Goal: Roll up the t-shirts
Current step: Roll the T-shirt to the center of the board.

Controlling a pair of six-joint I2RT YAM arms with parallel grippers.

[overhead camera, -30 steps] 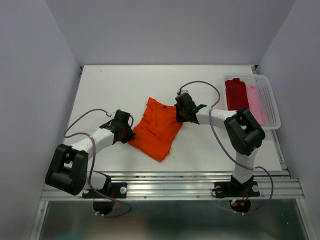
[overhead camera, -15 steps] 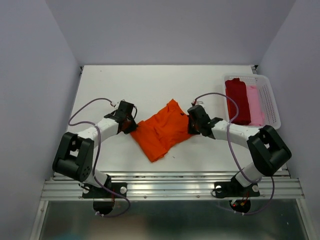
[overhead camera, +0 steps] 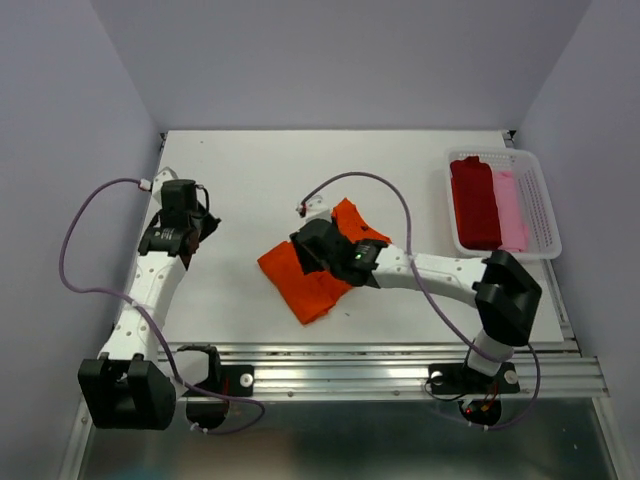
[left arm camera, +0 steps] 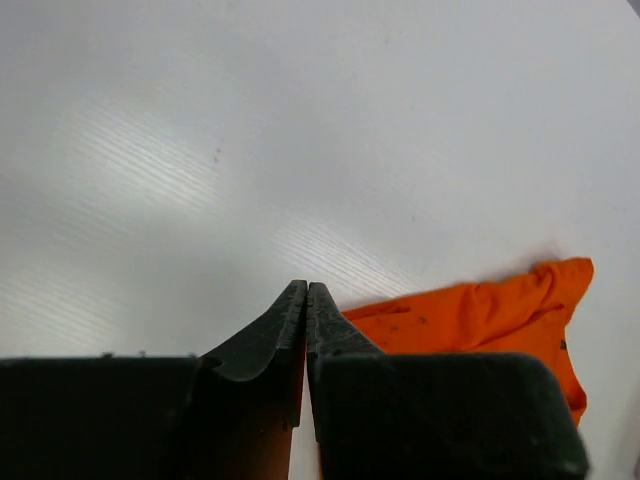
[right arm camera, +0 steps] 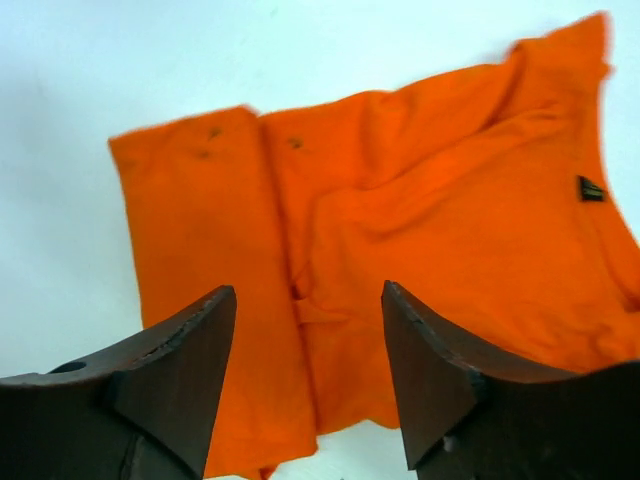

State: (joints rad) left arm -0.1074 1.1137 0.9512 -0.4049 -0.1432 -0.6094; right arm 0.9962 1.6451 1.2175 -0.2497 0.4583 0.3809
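The orange t-shirt [overhead camera: 300, 285] lies rumpled mid-table, its near corner close to the table's [overhead camera: 260, 170] near edge. Our right claw [right arm camera: 307, 292] hangs spread above it, pinching nothing. Our left claw [left arm camera: 306, 290] is pressed together, far left. Closing mid-cloth could bunch several layers, and pulling nearward risks overhang. Open room lies far and left, while the basket [overhead camera: 545, 215] hems the right.

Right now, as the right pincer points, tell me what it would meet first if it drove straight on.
The orange t-shirt. In the wrist view the right pincer, jaws open, aims straight at the cloth lying on the table; how far off it is I cannot tell.
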